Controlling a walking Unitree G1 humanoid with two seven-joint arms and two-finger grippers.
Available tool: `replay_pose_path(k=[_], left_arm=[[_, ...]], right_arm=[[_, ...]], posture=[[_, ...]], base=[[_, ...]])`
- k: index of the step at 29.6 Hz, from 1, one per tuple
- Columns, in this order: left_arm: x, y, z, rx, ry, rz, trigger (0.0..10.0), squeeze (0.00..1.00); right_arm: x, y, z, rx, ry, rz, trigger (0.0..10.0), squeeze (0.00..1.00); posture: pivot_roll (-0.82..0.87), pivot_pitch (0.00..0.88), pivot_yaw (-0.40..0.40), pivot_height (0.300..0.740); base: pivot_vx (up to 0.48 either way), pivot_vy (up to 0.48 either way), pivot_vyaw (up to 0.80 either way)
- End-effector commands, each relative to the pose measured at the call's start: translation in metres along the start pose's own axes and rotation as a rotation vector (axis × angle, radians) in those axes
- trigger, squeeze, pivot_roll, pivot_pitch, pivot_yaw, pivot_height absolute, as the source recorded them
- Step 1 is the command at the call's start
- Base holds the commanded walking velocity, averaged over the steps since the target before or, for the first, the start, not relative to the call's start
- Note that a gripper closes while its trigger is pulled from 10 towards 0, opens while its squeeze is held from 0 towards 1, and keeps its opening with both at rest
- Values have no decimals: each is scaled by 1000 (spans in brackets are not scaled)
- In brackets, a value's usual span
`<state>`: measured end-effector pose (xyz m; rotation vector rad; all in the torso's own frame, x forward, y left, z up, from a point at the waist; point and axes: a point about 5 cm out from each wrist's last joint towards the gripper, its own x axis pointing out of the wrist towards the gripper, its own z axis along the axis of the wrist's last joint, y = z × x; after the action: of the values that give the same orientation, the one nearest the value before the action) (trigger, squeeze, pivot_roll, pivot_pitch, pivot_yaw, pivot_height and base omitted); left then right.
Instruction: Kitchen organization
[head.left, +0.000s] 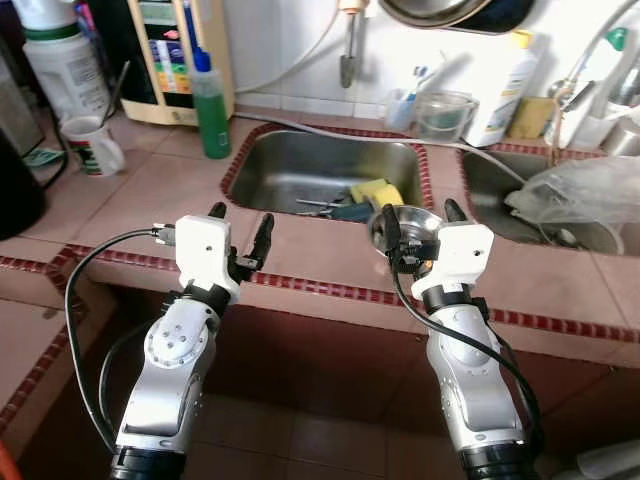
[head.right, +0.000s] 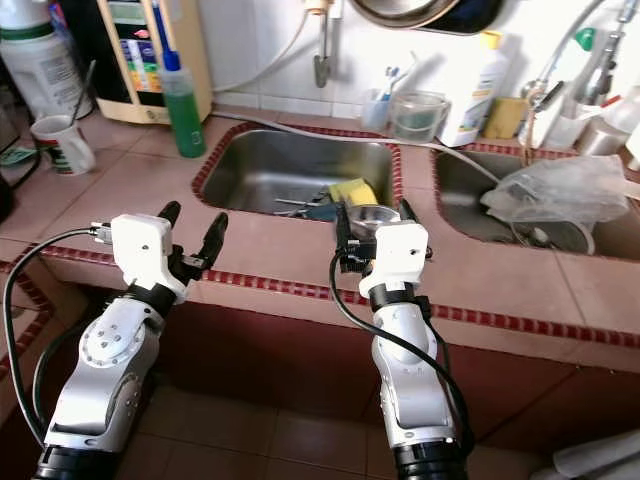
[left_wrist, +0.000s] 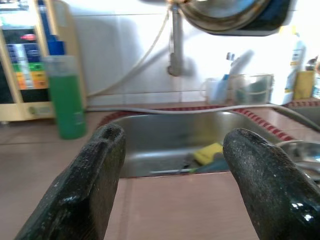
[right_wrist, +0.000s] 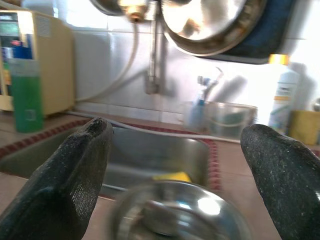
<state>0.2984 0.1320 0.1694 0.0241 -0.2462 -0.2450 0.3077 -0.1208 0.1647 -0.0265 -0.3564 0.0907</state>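
Note:
A small steel bowl (head.left: 408, 221) sits on the tiled counter (head.left: 320, 255) at the front right corner of the left sink (head.left: 300, 160). My right gripper (head.left: 421, 220) is open, one finger on each side of the bowl, and the bowl (right_wrist: 180, 212) lies low between the wide-spread fingers (right_wrist: 80, 170). My left gripper (head.left: 240, 232) is open above the counter's front edge, left of the bowl, holding nothing. Its fingers (left_wrist: 95, 175) point at the sink, where a yellow sponge (left_wrist: 209, 152) and some utensils lie.
A green soap bottle (head.left: 210, 108) and a mug (head.left: 95, 146) stand at the back left. A clear container (head.left: 443, 114) and a white bottle (head.left: 503, 92) stand behind the sinks. A plastic bag (head.left: 580, 190) lies in the right sink. A hose (head.left: 330, 128) crosses behind the left sink.

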Motion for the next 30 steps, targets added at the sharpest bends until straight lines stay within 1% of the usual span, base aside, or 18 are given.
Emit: replay_pose_path(k=[1, 8, 9, 10, 11, 12, 14, 16, 17, 18, 19, 20, 22, 24, 25, 26, 27, 30], left_arm=[[2, -6, 3, 1, -12, -25, 10000, 0], [2, -7, 3, -7, -10, -24, 10000, 0], [2, -7, 2, -12, -6, -24, 10000, 0], [2, -7, 2, -42, -11, -17, 10000, 0], [2, -7, 2, -42, -11, -17, 10000, 0], [3, -5, 1, -73, -8, 7, 10000, 0], [5, -4, 0, -38, 5, 22, 10000, 0], [5, -5, -2, -25, 16, 26, 10000, 0], [5, -5, -2, -25, 19, 27, 10000, 0], [5, -5, -2, -31, 15, 22, 10000, 0], [5, -6, -2, -35, 12, 17, 10000, 0], [5, -7, -1, -15, -1, 2, 10000, 0], [5, -9, -1, 2, -3, -56, 10000, 0], [5, -10, -1, 13, -2, -69, 10000, 0], [5, -12, -1, 43, -8, -98, 10000, 0], [3, -16, -2, 40, -3, -145, 10000, 0], [2, -18, -3, 19, 4, -161, 10000, 0], [-1, -23, -5, 50, 4, -202, 10000, 0]], right_arm=[[0, -4, -1, -10, 7, -9, 10000, 0], [-1, -4, -1, -11, 11, -8, 10000, 0], [-1, -4, -1, -10, 11, -8, 10000, 0], [-2, -4, -1, -8, 11, -9, 10000, 0], [-2, -4, -1, -8, 11, -9, 10000, 0], [-2, -4, -2, -4, 16, -8, 10000, 0], [-2, -4, -3, -3, 22, -8, 10000, 0], [-3, -4, -4, 6, 28, -5, 10000, 0], [-3, -4, -5, 15, 30, 0, 10000, 188], [-3, -4, -5, 19, 32, 2, 10000, 675], [-3, -4, -5, 21, 33, 2, 10000, 675], [-4, -3, -5, 31, 28, 19, 10000, 1000], [-6, -4, -5, 27, 26, 53, 10000, 1000], [-7, -4, -6, 18, 29, 67, 10000, 1000], [-7, -5, -7, 14, 32, 73, 10000, 1000], [-8, -8, -9, 6, 38, 75, 10000, 1000], [-8, -9, -9, 2, 41, 74, 10000, 1000], [-7, -13, -10, -3, 46, 60, 10000, 1000]], posture=[[-7, 78, -19, 740], [-10, 81, -20, 740], [-10, 81, -20, 740], [-9, 84, -21, 740], [-9, 84, -21, 740], [-10, 84, -20, 740], [-9, 84, -22, 740], [-8, 84, -23, 740], [-9, 85, -24, 740], [-10, 87, -23, 740], [-10, 87, -23, 740], [-8, 90, -25, 740], [-2, 102, -27, 740], [-2, 101, -26, 740], [0, 102, -26, 740], [3, 105, -25, 740], [3, 105, -25, 740], [2, 103, -19, 740]], base=[[0, -480, 0], [0, -480, 0], [0, 0, 0], [0, 0, 0], [0, 0, 0], [0, 0, 0], [0, 0, 0], [0, 0, 0], [0, 0, 0], [0, 0, 0], [0, 0, 0], [0, 0, 0], [0, 0, 0], [0, 0, 0], [0, 0, 0], [0, 0, 0], [0, 0, 0], [0, 0, 0]])
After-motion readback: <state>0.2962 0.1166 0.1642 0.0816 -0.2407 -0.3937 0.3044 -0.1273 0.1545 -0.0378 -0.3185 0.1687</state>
